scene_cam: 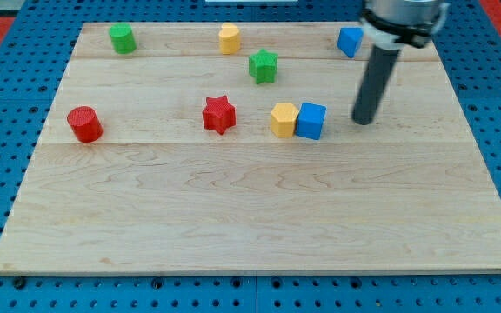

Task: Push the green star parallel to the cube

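The green star (263, 66) lies on the wooden board (259, 217) near the view's top, right of centre. The blue cube (310, 121) sits lower and to the right, touching a yellow block (283, 119) on its left. My tip (364, 120) is on the board just right of the blue cube, a small gap apart, and well to the lower right of the green star.
A red star (219, 114) lies left of the yellow block. A red cylinder (84, 123) is at the left. A green cylinder (123, 38), a yellow block (229, 38) and a blue block (350, 41) line the top edge.
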You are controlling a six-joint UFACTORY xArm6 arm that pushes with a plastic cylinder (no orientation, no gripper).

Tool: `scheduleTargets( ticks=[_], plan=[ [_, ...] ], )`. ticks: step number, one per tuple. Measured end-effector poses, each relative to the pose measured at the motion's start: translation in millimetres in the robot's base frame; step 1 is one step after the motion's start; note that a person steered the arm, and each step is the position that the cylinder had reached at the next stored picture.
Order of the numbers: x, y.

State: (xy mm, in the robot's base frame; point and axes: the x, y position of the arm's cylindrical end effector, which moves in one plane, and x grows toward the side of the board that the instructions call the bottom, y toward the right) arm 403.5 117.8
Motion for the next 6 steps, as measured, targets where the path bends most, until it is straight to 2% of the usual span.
scheduleTargets(
  ticks=[1, 2, 3, 4, 5, 6],
  plan=[
    [-13.6, -23.7],
    [-59.1, -50.0],
    [-72.8, -123.4],
    [-111.0, -148.7],
    [-132.6, -95.1],
    [-76.7, -62.9]
  ],
)
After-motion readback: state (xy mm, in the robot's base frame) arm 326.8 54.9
